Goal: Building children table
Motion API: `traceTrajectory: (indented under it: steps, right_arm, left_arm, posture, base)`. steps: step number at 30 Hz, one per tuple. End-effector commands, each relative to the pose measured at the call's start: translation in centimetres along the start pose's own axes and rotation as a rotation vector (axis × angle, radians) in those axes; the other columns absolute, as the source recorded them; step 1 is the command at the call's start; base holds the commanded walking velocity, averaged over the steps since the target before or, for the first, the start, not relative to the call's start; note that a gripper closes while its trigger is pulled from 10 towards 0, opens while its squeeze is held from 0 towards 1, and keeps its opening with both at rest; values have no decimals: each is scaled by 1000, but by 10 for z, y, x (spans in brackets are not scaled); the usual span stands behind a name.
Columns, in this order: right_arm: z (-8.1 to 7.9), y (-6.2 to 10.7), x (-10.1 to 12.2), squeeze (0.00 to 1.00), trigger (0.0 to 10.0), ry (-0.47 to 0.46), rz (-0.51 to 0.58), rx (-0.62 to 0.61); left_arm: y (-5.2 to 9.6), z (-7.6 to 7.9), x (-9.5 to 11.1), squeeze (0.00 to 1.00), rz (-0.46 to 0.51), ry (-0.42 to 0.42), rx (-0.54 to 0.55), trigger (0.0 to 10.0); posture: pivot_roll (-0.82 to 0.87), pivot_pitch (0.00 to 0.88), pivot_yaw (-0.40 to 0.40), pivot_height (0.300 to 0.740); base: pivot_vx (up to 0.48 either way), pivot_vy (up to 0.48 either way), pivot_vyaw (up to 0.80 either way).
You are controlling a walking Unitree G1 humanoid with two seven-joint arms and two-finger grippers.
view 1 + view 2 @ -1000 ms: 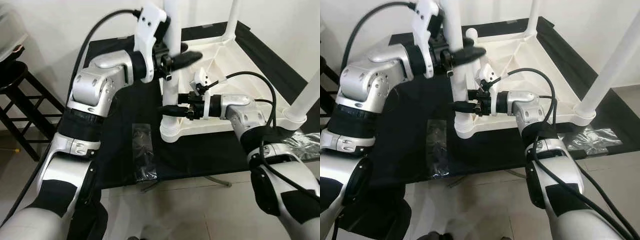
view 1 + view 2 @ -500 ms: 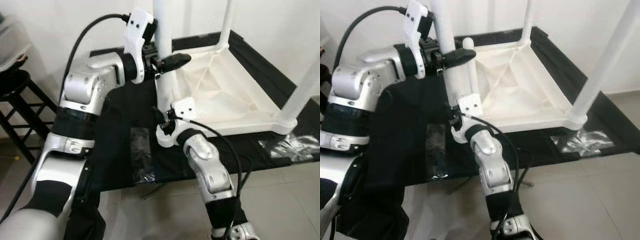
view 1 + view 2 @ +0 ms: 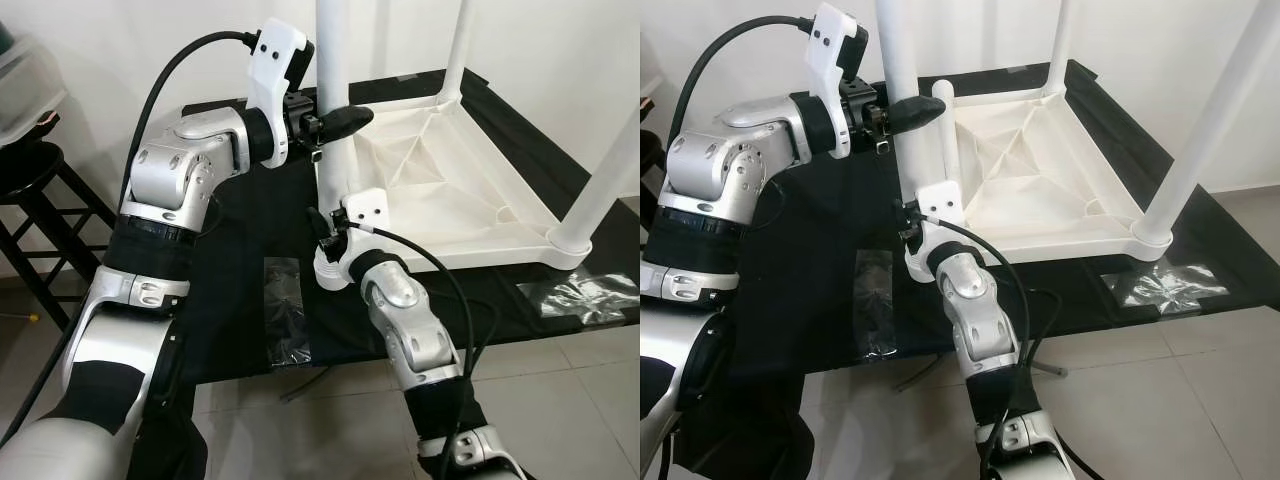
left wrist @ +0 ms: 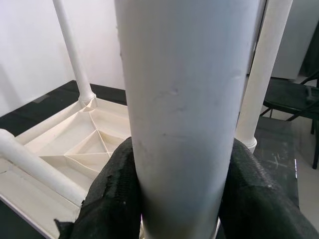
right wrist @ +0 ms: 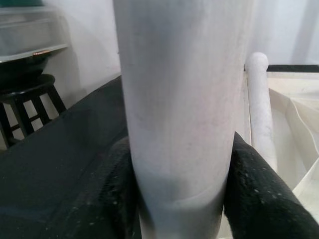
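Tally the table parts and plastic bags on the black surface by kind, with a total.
Table legs: 4
Tabletop: 1
Plastic bags: 2
Total: 7

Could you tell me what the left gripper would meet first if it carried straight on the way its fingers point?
The left gripper is already shut on the upright table leg. Past that, its wrist view suggests the upright leg at the right corner of the upturned tabletop, though depth is unclear.

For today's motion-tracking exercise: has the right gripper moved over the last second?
Yes. The right gripper swung round the near leg: it reached in from the tabletop side before and now grips the leg's base from the near, front side.
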State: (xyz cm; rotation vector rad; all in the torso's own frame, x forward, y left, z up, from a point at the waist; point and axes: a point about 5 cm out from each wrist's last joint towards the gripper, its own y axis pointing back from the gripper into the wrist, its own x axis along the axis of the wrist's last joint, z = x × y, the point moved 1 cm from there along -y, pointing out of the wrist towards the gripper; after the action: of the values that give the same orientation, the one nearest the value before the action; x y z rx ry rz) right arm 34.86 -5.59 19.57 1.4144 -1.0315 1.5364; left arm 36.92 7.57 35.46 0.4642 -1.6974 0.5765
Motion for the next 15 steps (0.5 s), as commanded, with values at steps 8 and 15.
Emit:
traceTrajectory:
  steps: [8,15]
  right_arm:
    - [3,-12,30,506,10000,-14,82,524]
    - [34,-21,40,0,10000,76,29,677]
  left_arm:
    - [1,2,-5,0,-22,2,-13,0]
    - [1,7,-5,0,-22,2,-28,0]
  posture:
    - [-40,100,55,740]
    - [-26,98,47,740]
  base:
    - [0,0,0]
    - [0,0,0]
